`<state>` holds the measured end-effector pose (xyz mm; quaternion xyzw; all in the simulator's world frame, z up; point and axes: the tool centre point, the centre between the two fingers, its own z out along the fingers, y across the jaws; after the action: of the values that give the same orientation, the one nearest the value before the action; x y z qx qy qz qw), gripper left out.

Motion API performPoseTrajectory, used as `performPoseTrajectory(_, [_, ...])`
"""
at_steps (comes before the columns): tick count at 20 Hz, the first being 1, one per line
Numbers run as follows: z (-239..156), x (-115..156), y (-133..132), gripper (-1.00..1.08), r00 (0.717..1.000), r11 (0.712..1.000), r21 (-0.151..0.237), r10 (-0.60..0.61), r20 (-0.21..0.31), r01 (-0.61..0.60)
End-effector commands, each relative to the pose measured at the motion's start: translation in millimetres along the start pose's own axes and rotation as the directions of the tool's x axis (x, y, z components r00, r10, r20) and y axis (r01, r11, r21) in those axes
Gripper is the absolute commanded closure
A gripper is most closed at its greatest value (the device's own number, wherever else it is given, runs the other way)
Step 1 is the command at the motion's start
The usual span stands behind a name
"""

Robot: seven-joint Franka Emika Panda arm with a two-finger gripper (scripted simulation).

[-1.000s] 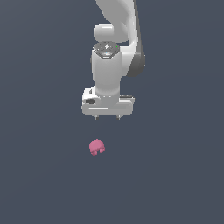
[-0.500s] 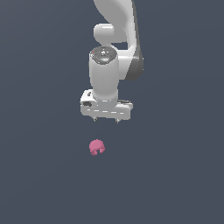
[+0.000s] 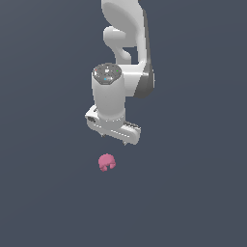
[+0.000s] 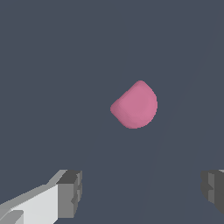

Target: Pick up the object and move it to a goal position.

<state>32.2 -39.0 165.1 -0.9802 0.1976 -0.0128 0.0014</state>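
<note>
The object [image 3: 106, 162] is a small pink lumpy blob resting on the dark grey floor, with notches along its underside. In the wrist view the object [image 4: 134, 105] shows as a rounded pink lump ahead of the two fingertips. My white gripper [image 3: 114, 140] hangs above the blob and slightly toward the exterior view's right, apart from it. Its jaws stand wide open with nothing between them; the grey fingers [image 4: 70, 193] show far apart in the wrist view.
The white arm [image 3: 126, 43] rises from the gripper toward the top of the exterior view. A plain dark grey floor [image 3: 193, 193] surrounds everything.
The gripper has come down toward the blob, shifted a little toward the exterior view's left and turned about its axis. The blob has not moved.
</note>
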Motion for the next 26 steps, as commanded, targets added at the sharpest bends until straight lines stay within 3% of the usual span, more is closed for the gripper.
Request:
performPoseTrajectory(1, [6.2,5.7,1.9,-0.92,0.997,0.997,0.0,0.08,0.004,-0.08])
performPoseTrajectory(5, [16.2,14.6,5.0,-0.92,0.979,0.979,-0.001,0.203,0.009,-0.203])
performPoseTrajectory(10, [28.8,25.1,9.0,-0.92,0.936,0.936,-0.005,0.351,0.014,-0.351])
performPoseTrajectory(18, [49.1,40.6,15.3,-0.92,0.826,0.827,-0.014,0.563,0.016,-0.563])
performPoseTrajectory(26, [63.0,50.4,19.5,-0.92,0.726,0.726,-0.021,0.688,0.013,-0.687])
